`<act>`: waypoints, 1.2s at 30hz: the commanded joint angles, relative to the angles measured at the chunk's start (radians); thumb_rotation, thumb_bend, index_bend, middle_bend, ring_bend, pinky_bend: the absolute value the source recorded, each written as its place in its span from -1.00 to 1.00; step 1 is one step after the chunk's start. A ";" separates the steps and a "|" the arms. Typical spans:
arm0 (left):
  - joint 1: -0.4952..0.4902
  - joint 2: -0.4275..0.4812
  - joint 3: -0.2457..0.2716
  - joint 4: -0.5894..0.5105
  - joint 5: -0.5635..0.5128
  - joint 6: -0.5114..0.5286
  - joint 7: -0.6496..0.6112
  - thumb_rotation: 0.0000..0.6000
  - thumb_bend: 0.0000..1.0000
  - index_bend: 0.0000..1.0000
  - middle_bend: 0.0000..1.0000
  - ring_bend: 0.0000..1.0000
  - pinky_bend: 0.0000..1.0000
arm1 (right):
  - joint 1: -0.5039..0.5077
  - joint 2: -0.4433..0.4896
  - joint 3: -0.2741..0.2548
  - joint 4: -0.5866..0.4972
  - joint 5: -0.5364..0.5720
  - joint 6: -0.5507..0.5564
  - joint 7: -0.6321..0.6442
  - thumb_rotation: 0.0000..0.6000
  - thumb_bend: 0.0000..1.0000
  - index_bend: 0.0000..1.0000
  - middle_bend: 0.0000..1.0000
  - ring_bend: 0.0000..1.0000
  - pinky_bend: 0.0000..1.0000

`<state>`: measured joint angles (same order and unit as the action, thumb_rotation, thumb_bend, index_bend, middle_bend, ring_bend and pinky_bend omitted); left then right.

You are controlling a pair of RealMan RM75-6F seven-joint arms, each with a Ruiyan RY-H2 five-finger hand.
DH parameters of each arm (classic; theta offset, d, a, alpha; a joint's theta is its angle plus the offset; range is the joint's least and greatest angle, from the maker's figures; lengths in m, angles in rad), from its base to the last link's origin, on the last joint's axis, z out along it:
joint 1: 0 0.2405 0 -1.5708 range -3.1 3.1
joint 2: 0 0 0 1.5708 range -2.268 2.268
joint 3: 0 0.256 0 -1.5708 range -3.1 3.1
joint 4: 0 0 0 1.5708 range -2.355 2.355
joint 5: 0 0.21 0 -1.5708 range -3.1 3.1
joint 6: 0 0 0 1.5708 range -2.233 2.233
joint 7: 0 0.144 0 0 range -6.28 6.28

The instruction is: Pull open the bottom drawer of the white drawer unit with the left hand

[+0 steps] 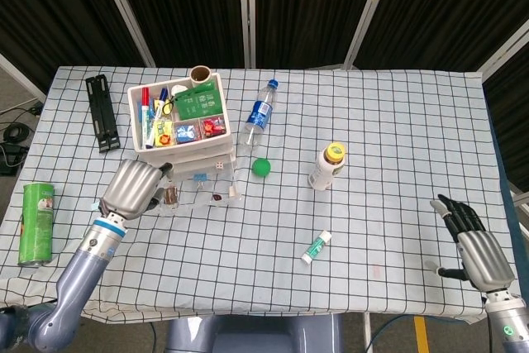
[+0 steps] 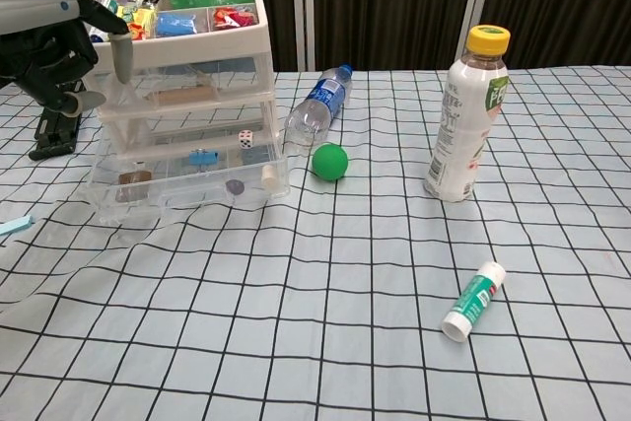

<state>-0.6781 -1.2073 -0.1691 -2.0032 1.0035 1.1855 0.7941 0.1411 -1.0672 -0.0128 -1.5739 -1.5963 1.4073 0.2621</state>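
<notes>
The white drawer unit (image 1: pixel 183 145) (image 2: pixel 177 81) stands at the back left, its top tray full of pens and small items. Its clear bottom drawer (image 1: pixel 199 193) (image 2: pixel 187 186) sticks out toward me, with a few small items inside. My left hand (image 1: pixel 135 187) (image 2: pixel 51 35) hovers at the unit's front left corner, level with the upper drawers in the chest view. Its fingers are loosely bent and hold nothing. My right hand (image 1: pixel 474 246) hovers far away at the table's front right with fingers spread; the chest view does not show it.
A water bottle (image 1: pixel 259 115) (image 2: pixel 317 115) lies right of the unit, a green ball (image 1: pixel 262 168) (image 2: pixel 330 161) beside it. A yellow-capped bottle (image 1: pixel 328 165) (image 2: pixel 463 115) stands mid-table, a small tube (image 1: pixel 316 247) (image 2: pixel 473 301) lies nearer. A green can (image 1: pixel 35 222) and a black rack (image 1: pixel 101 111) sit left.
</notes>
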 commanded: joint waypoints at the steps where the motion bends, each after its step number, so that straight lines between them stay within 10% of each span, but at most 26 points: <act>1: -0.051 -0.021 -0.015 0.026 -0.058 -0.019 0.073 1.00 -0.18 -0.02 0.71 0.69 0.47 | 0.005 0.001 0.008 0.007 0.016 -0.012 0.011 1.00 -0.97 -1.00 -1.00 -1.00 -1.00; 21: -0.194 -0.226 0.018 0.166 -0.262 0.034 0.306 1.00 -0.11 -0.19 0.84 0.79 0.58 | 0.003 0.015 0.015 0.009 0.015 -0.004 0.053 1.00 -0.96 -1.00 -1.00 -1.00 -1.00; 36: -0.214 -0.266 0.083 0.311 -0.062 0.000 0.241 1.00 -0.31 -0.01 0.91 0.83 0.62 | 0.001 0.018 0.014 0.006 0.007 0.004 0.058 1.00 -0.96 -1.00 -1.00 -1.00 -1.00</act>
<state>-0.8922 -1.4685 -0.0908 -1.6974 0.9362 1.1874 1.0405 0.1417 -1.0496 0.0007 -1.5676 -1.5893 1.4115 0.3204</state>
